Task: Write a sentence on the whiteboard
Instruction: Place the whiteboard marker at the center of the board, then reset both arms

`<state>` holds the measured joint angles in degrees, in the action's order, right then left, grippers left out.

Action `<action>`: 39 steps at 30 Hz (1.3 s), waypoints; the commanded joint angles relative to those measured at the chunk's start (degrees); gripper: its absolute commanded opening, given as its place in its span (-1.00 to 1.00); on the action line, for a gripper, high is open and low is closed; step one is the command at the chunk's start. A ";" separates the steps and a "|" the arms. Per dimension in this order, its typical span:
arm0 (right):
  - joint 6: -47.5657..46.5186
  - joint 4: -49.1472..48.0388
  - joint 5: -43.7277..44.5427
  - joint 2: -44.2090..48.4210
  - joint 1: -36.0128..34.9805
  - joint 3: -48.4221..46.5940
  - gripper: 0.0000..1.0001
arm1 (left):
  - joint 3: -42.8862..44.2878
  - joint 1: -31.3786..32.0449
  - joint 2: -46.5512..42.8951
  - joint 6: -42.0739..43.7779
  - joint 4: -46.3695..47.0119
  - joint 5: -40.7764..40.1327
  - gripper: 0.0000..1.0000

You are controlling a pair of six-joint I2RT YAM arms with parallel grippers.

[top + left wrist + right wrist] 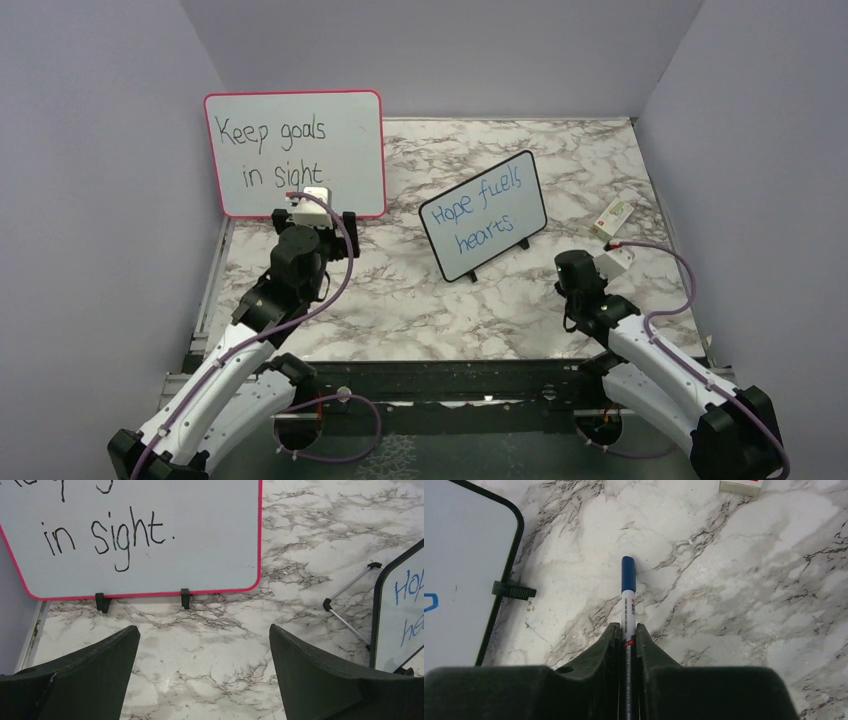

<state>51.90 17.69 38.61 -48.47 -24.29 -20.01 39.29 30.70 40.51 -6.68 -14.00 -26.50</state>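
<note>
The right gripper (627,628) is clamped together on a blue-capped marker (628,582), whose cap points straight out ahead of the fingers over the marble table (724,605). The black-framed whiteboard (484,218) stands just ahead and to the left of this gripper, upright on its little feet, with the sentence (480,198) "Hope fuels hearts" in blue across two lines. The left gripper (204,630) hangs with fingers wide apart, holding nothing. The pink-framed board (150,530) stands directly ahead of it. A small white box (613,215), possibly an eraser, lies beyond the right gripper.
</note>
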 commanded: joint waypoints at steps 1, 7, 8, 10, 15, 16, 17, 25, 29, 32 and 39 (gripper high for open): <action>3.98 0.67 1.54 2.76 0.21 1.66 -0.59 | -0.77 -0.38 -2.88 -1.60 1.76 1.25 0.98; 3.65 5.25 0.59 7.10 0.21 1.44 -0.22 | -0.82 -0.38 -6.28 -2.94 0.59 1.16 0.98; 3.58 6.08 0.51 7.98 0.19 1.21 -0.16 | -0.97 -0.42 -7.01 -3.31 0.29 1.19 0.98; 3.35 7.73 0.12 9.95 0.21 0.40 0.00 | -1.05 -0.38 -8.42 -4.03 -0.55 1.38 0.98; -0.96 12.30 -0.90 17.20 0.21 -4.86 0.37 | 0.36 -0.38 -12.69 -4.62 -4.33 1.77 0.98; -2.71 13.26 -0.91 18.71 0.15 -6.45 0.43 | 0.78 -0.38 -13.64 -4.84 -5.43 1.66 0.98; -4.61 14.14 -0.83 20.27 0.20 -8.38 0.50 | 1.06 -0.38 -14.75 -5.03 -6.33 1.51 0.98; -25.60 17.54 0.35 30.39 0.17 -23.43 1.00 | 2.25 -0.38 -24.16 -5.51 -10.05 1.79 0.98; -32.24 17.42 0.44 36.92 0.21 -25.73 1.00 | 1.53 -0.38 -28.31 -7.06 -10.65 0.83 0.98; -35.55 16.61 0.39 42.75 0.21 -24.58 1.00 | -0.44 -0.38 -31.66 -7.88 -10.37 -0.40 0.98; -38.37 16.92 0.31 47.91 0.21 -21.80 1.00 | -3.29 -0.38 -37.19 -9.65 -9.55 -0.88 0.98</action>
<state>17.45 33.06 38.68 -0.69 -24.27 -43.42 37.67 30.70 5.78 -14.46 -23.55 -26.46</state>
